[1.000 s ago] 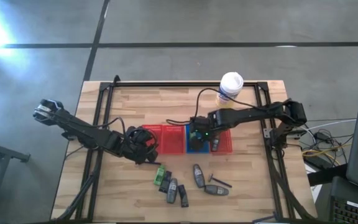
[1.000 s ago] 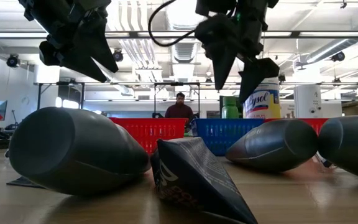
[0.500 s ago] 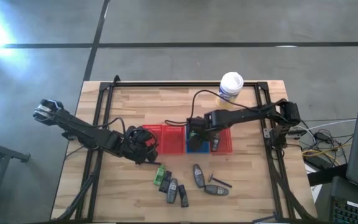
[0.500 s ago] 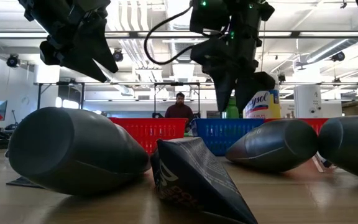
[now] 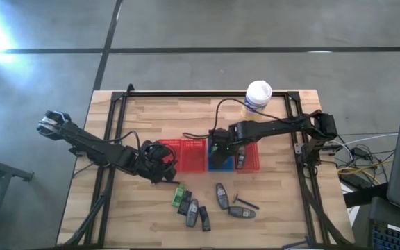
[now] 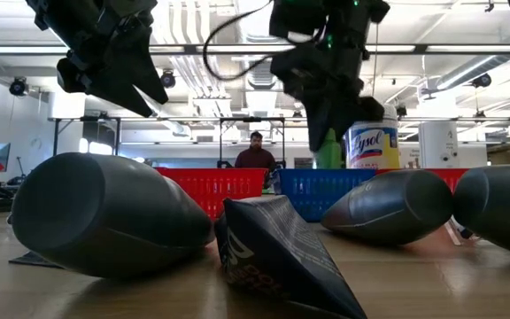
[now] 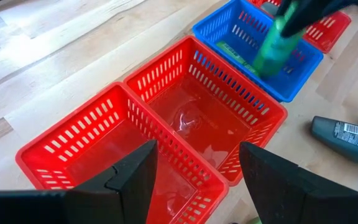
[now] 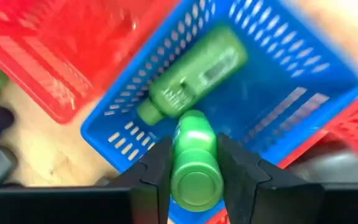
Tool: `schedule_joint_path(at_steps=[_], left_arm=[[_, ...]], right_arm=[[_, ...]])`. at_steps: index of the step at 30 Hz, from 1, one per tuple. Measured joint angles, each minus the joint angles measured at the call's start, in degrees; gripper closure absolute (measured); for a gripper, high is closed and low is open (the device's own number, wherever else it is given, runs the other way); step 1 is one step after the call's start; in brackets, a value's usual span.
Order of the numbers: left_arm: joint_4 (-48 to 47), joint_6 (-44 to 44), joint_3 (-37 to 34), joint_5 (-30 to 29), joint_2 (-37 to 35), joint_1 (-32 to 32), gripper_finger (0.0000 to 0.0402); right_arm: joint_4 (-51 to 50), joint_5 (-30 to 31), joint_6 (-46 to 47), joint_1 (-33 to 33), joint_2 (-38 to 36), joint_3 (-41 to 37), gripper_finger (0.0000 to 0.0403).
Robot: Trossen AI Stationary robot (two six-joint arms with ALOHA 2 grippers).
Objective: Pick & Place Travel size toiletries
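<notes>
Green bottle (image 8: pixel 194 158) sits clamped in the right gripper (image 8: pixel 192 163) above the blue basket (image 8: pixel 303 81). Lower it clear beside the bottle already inside (image 8: pixel 194 71), then release. Left gripper (image 7: pixel 194 174) waits, fingers spread, over the red baskets (image 7: pixel 166 124).

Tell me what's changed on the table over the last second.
The right gripper, shut on a green bottle, shifted a little left and now hangs over the blue basket, where another green bottle already lies. The left gripper stayed open above the red baskets, and the loose toiletries on the table did not move.
</notes>
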Motion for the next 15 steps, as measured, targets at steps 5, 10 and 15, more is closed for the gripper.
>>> schedule_joint_path(at_steps=[5, 10, 15], left_arm=[[0.0, 0.0, 0.0, 0.0, 0.0, -0.1, 0.017], [0.0, 0.0, 0.0, 0.0, 0.0, -0.1, 0.017], [0.0, -0.1, 0.0, -0.8, 0.0, -0.1, 0.017]], right_arm=[[-6.7, 13.5, -5.1, 1.4, -1.0, 4.5, 0.0308], [-8.3, 20.8, -13.5, 4.7, -1.1, 6.1, 0.0307], [-8.4, 24.5, -18.2, 7.3, 1.4, 4.8, 0.0307]])
